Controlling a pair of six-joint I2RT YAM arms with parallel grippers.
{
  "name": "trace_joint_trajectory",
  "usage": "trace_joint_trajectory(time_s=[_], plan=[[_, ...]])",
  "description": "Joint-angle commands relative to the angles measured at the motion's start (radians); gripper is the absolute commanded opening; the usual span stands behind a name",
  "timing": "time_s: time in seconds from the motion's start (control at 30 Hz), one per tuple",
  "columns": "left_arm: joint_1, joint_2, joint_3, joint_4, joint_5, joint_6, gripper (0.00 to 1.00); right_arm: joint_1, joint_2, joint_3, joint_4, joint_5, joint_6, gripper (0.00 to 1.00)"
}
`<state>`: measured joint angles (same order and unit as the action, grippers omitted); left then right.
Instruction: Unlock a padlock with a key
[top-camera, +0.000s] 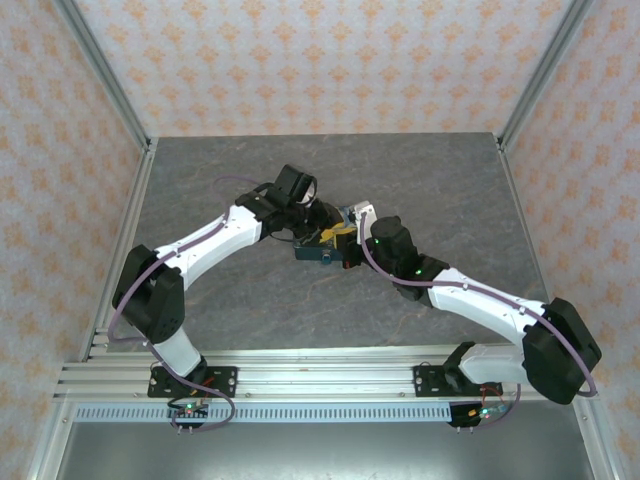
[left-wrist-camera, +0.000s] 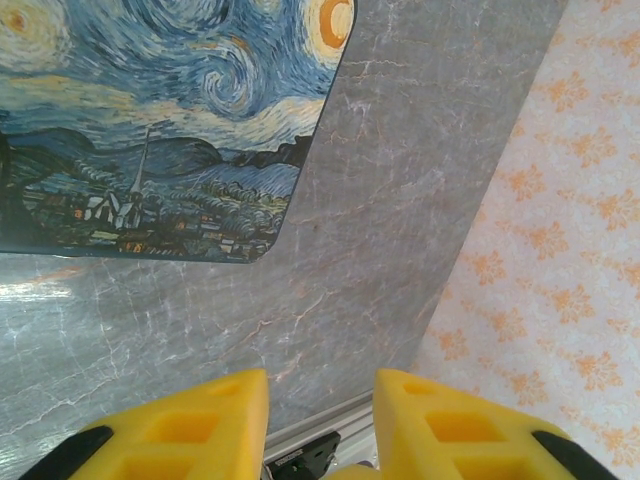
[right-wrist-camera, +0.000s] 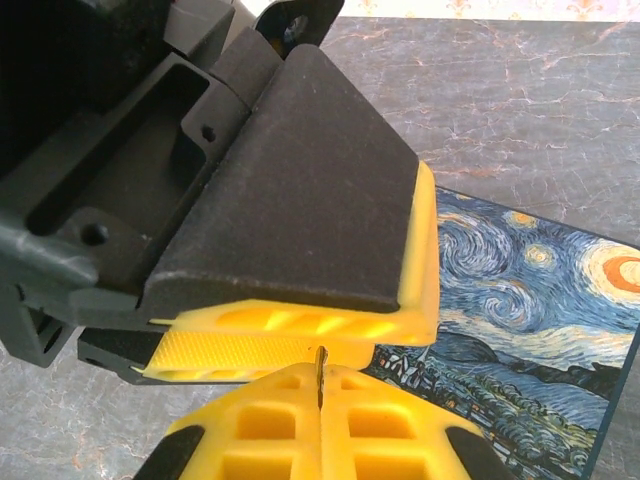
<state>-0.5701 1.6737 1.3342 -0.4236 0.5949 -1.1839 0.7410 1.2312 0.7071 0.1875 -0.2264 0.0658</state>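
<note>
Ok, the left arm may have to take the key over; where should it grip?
Probably the short tip of the key poking past the right gripper, approached from beyond its shut jaws, pads on its flat faces: nothing else of it is exposed.

The top external camera is looking down from above and behind the arm bases (top-camera: 195, 385), taking in the whole table (top-camera: 220, 190) from afar. The left wrist camera is riding close behind the left gripper (left-wrist-camera: 320, 390), facing the swirl-patterned box (left-wrist-camera: 150, 130) ahead of its fingertips. The right wrist camera is hugging the right gripper (right-wrist-camera: 320, 390), sharing that box beyond it.
</note>
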Motion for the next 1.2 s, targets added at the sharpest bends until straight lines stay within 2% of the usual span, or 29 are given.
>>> trace_joint_trajectory(time_s=[0.0, 0.1, 0.27, 0.43, 0.57, 0.6, 0.67, 0.7, 0.8, 0.9, 1.0, 1.17], plan=[[-0.011, 0.005, 0.022, 0.000, 0.005, -0.014, 0.29, 0.008, -0.001, 0.034, 0.034, 0.025, -0.011, 0.00], [-0.014, 0.009, 0.020, 0.003, 0.006, -0.015, 0.22, 0.008, 0.001, 0.032, 0.035, 0.025, -0.008, 0.00], [-0.021, 0.017, 0.022, 0.008, 0.007, -0.016, 0.15, 0.008, -0.001, 0.031, 0.040, 0.025, -0.005, 0.00], [-0.027, 0.027, 0.020, 0.015, 0.014, -0.016, 0.01, 0.008, 0.002, 0.032, 0.041, 0.028, -0.004, 0.00], [-0.029, 0.032, 0.012, 0.033, 0.014, -0.016, 0.00, 0.008, -0.002, 0.032, 0.043, 0.043, 0.010, 0.00], [-0.030, 0.028, 0.006, 0.042, 0.010, -0.012, 0.00, 0.008, -0.009, 0.029, 0.041, 0.054, 0.021, 0.09], [-0.027, 0.020, 0.002, 0.041, -0.018, 0.021, 0.00, 0.008, -0.034, 0.020, 0.030, 0.075, 0.049, 0.36], [-0.022, 0.013, 0.000, 0.037, -0.035, 0.042, 0.00, 0.004, -0.043, 0.015, 0.018, 0.076, 0.067, 0.43], [0.002, -0.020, -0.011, 0.060, -0.082, 0.112, 0.00, -0.034, -0.135, -0.017, -0.014, 0.023, 0.157, 0.55], [0.017, -0.055, -0.036, 0.121, -0.114, 0.166, 0.00, -0.075, -0.214, -0.057, -0.020, -0.020, 0.272, 0.57], [0.022, -0.096, -0.056, 0.170, -0.168, 0.253, 0.00, -0.114, -0.263, -0.080, -0.006, -0.061, 0.455, 0.58], [0.022, -0.193, -0.153, 0.339, -0.251, 0.360, 0.00, -0.127, -0.226, -0.121, 0.152, -0.084, 0.769, 0.57]])
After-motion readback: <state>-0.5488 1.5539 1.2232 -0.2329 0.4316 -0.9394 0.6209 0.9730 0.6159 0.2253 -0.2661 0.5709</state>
